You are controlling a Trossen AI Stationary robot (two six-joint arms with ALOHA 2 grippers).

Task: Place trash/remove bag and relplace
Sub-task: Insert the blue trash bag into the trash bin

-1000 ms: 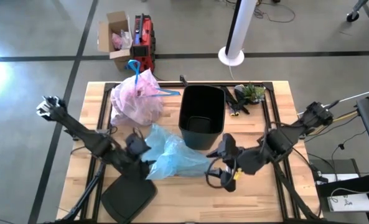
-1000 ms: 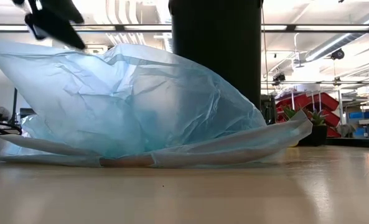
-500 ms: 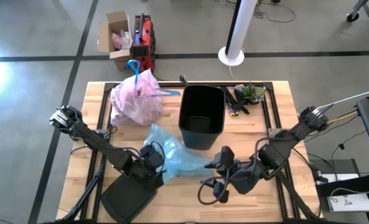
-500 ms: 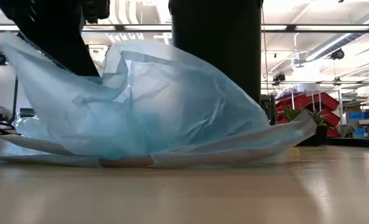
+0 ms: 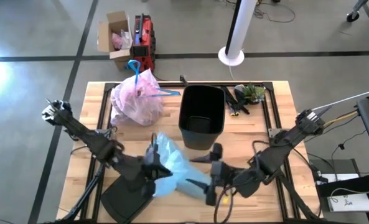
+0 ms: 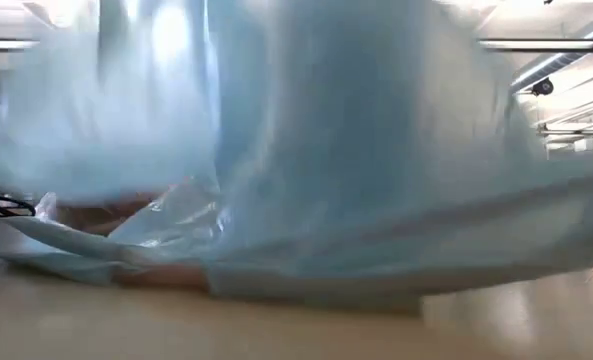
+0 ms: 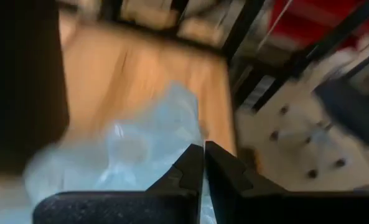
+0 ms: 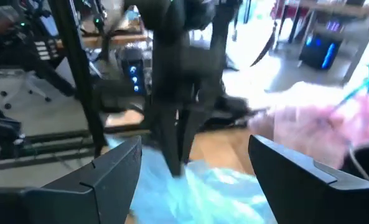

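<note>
Pinching blue bag, left gripper shut; pink bag well apart.

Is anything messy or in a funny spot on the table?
Yes. The black bin stands with no liner in it. The light blue bag is held up by the left gripper, and the full pink bag sits beside the bin.

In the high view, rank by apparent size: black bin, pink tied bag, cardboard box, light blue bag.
1. black bin
2. pink tied bag, close behind the bin
3. light blue bag, partly hidden by arms, so unsure
4. cardboard box, farther away on the floor
</note>
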